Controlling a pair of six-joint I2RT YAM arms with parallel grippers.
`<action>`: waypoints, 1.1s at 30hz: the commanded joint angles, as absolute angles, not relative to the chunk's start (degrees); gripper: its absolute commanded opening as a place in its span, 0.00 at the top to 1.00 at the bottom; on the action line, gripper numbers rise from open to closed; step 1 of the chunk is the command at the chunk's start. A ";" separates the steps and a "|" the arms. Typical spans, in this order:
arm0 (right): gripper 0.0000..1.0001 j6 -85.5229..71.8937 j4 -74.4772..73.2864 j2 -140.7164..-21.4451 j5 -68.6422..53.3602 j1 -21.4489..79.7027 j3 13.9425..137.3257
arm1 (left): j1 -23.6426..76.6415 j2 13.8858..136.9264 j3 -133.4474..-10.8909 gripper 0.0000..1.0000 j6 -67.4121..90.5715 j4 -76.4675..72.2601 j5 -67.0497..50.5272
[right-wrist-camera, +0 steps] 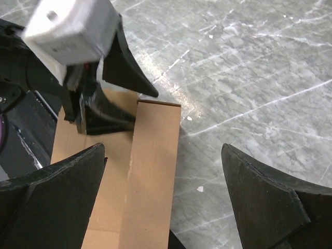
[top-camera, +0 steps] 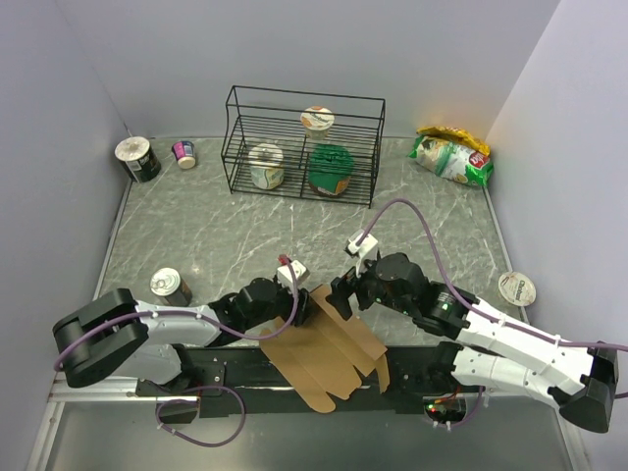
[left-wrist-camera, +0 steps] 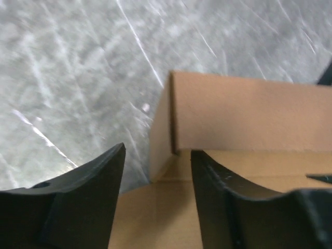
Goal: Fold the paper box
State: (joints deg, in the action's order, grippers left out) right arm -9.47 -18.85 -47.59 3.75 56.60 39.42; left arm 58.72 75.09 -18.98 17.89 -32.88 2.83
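Brown cardboard of the paper box (top-camera: 334, 348), seen from above as a mostly flat die-cut sheet: far end under both sets of jaws, near end hanging off the table (top-camera: 245, 235) edge by the arm bases. Left gripper (top-camera: 299, 308) and right gripper (top-camera: 343, 292) facing each other across it, close together, so liable to knock fingers if both move in at once. From the left wrist: jaws apart, clamping nothing, straddling the raised flap's corner just ahead, one finger over the inner panel; likely to crumple the card or pinch two layers if closed off the crease. From the right wrist: jaws spread wide, holding nothing, folded strip between them; unpinned sheet apt to slide or spring flat.
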 commanded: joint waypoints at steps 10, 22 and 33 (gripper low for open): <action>0.01 -14.41 -17.31 -46.06 9.14 53.80 39.99 | 59.50 80.86 -18.37 0.69 21.44 -47.81 8.69; 0.01 -21.87 -18.81 -50.97 1.67 45.44 48.50 | 59.24 73.65 -24.34 0.76 23.11 -22.18 37.49; 0.03 -35.50 -19.17 -59.85 -5.00 42.54 52.74 | 47.20 74.36 -26.28 0.76 27.87 -18.54 30.75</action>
State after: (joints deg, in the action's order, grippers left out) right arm -29.26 -20.34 -57.58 -1.76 43.70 53.25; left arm 49.54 74.96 -26.04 26.85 -17.82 32.36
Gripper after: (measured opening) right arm 0.984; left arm 0.245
